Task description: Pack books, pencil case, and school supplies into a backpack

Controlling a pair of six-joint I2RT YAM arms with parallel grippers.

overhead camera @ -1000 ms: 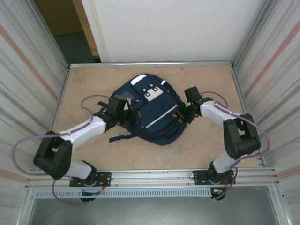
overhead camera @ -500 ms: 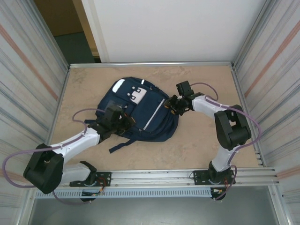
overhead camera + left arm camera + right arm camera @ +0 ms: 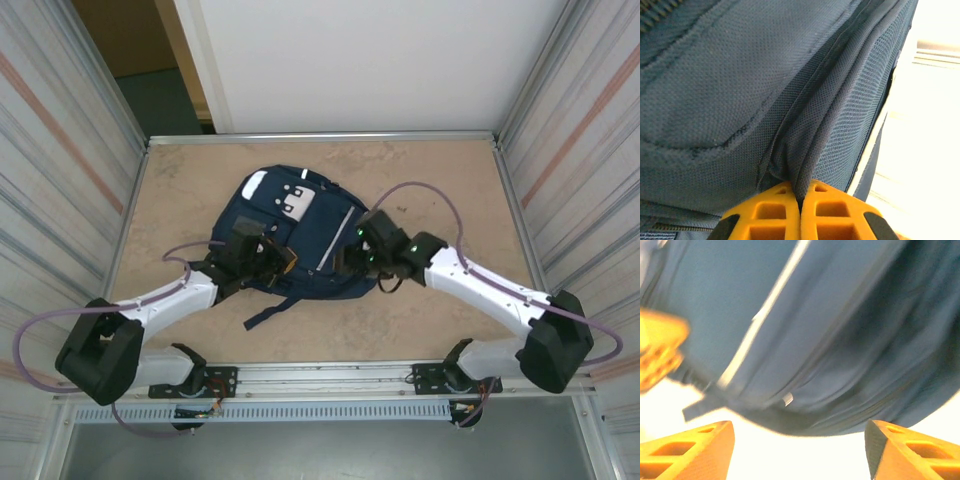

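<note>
Two tools: the left tool (image 3: 800,200) is clenched on a fold of navy mesh fabric. The right tool (image 3: 797,450) is released, jaws wide apart with nothing between them.
Task item location: the large navy-blue fabric backpack (image 3: 300,235) lies flat at the centre of the beige counter (image 3: 450,180), with its white front patch (image 3: 293,204) toward the upper left of the top view.
Step in hand (judged): the left tool anchors the bag at its lower left side while the right tool prepares a fresh grip at the lower right edge.
Procedure, anchor: hold the left pinch firm so the bag cannot slide.
Procedure, approach: lower the right tool until its jaws straddle the bag's rim near the pale stripe (image 3: 765,305). Close only once fabric sits between the pads.
Caution: stay off the loose dark strap (image 3: 268,308), since gripping it would move the strap and not the bag.
Hidden, contents: from outside it cannot be told whether the bag holds anything.
Hidden, opening: zipper teeth (image 3: 650,20) are cut off at the upper left corner of the left wrist view. No pull can be made out.
Hard to read: the right wrist view is motion-blurred, and an orange blur (image 3: 657,352) at its left edge is probably the left tool.
</note>
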